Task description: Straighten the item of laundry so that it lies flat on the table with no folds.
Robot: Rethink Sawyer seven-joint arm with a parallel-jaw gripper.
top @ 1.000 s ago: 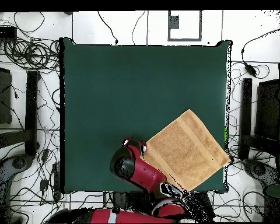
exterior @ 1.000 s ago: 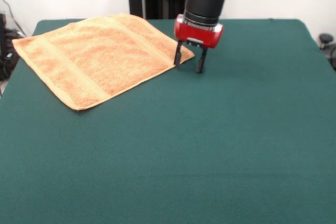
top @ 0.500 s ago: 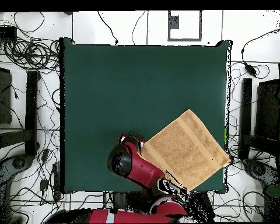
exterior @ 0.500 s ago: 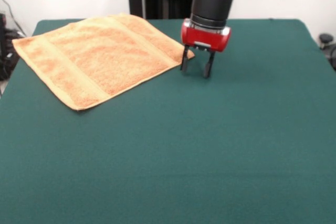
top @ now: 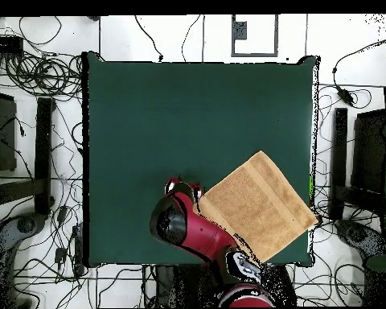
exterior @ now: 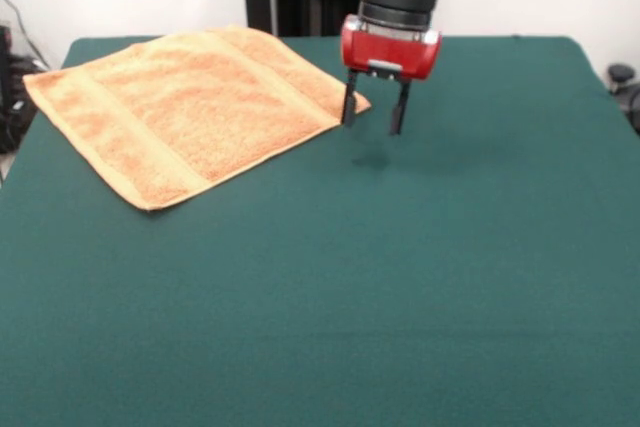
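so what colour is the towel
Orange-tan towel, with plain woven bands near two edges; clearest in the front view.

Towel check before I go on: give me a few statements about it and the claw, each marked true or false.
1. The towel lies spread flat with no folds showing. True.
2. The claw is shut on a towel corner. False: it is open, holding nothing, above the table beside the corner.
3. The towel sits at the table's centre. False: it lies toward one corner.
4. The towel sits askew to the table's edges. True.
5. The towel is blue. False: it is orange.
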